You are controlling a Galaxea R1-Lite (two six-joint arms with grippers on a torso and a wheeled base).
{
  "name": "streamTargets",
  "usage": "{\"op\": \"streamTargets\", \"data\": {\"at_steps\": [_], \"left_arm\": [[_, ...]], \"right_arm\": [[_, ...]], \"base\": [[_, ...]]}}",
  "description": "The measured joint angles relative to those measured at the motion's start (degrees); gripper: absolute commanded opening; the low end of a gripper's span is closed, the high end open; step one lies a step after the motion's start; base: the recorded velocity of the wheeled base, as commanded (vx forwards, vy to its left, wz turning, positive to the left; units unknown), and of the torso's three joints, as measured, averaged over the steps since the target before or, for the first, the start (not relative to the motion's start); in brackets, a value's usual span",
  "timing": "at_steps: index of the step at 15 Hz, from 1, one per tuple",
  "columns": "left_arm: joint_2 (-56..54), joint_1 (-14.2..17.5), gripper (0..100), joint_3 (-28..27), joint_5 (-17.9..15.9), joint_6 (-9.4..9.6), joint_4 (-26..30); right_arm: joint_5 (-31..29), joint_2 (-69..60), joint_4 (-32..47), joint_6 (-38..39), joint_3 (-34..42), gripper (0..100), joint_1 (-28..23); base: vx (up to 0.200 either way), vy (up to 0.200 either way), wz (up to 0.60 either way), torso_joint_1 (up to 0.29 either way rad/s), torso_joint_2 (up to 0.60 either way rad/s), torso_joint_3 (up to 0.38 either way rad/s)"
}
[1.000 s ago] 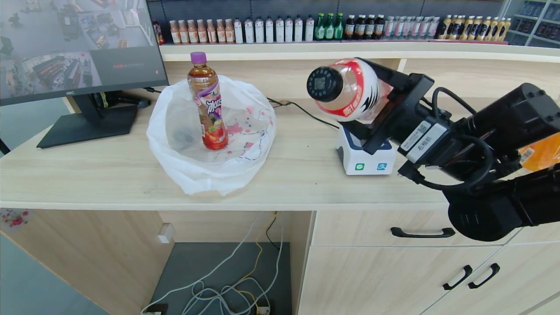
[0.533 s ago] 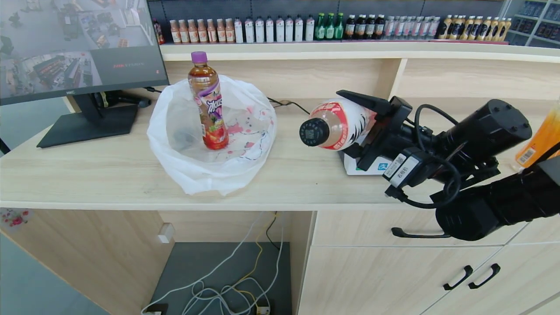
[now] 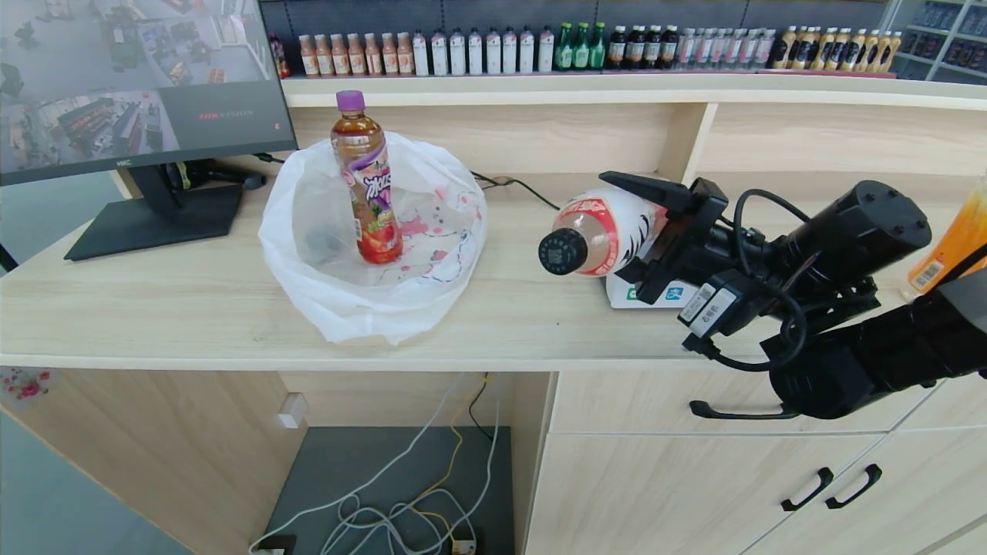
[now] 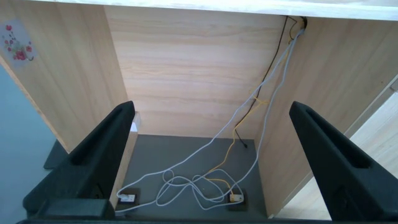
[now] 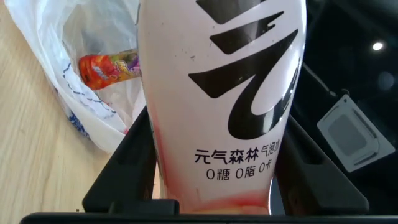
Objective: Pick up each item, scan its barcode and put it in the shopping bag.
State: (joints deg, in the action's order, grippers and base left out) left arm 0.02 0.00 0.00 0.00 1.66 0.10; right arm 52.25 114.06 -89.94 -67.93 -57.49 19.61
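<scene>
Right gripper (image 3: 618, 227) holding the white bottle (image 3: 605, 230) over the counter (image 3: 193, 308).
Its jaws are pinching the bottle's body; the bottle is lying sideways in the air, cap pointing toward the shopping bag (image 3: 370, 304), just above the white scanner (image 3: 646, 294). A purple-capped bottle (image 3: 367, 185) is standing upright inside the bag. The left gripper (image 4: 211, 113) is hanging below the counter, jaws spread wide.

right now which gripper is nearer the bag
Right. The right gripper holds a bottle over the counter, just to the right of the bag. The left gripper is down facing the nook under the counter, farther from the bag.
</scene>
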Motion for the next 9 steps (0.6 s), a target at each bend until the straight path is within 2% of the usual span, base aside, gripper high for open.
{"op": "streamTargets", "data": {"at_steps": [9], "left_arm": [[0.0, 0.0, 100, 0.0, 0.0, 0.0, 0.0]], "right_arm": [[0.02, 2.29, 0.0, -0.67, 0.09, 0, -0.62]], "base": [[0.0, 0.0, 0.0, 0.0, 0.0, 0.0]]}}
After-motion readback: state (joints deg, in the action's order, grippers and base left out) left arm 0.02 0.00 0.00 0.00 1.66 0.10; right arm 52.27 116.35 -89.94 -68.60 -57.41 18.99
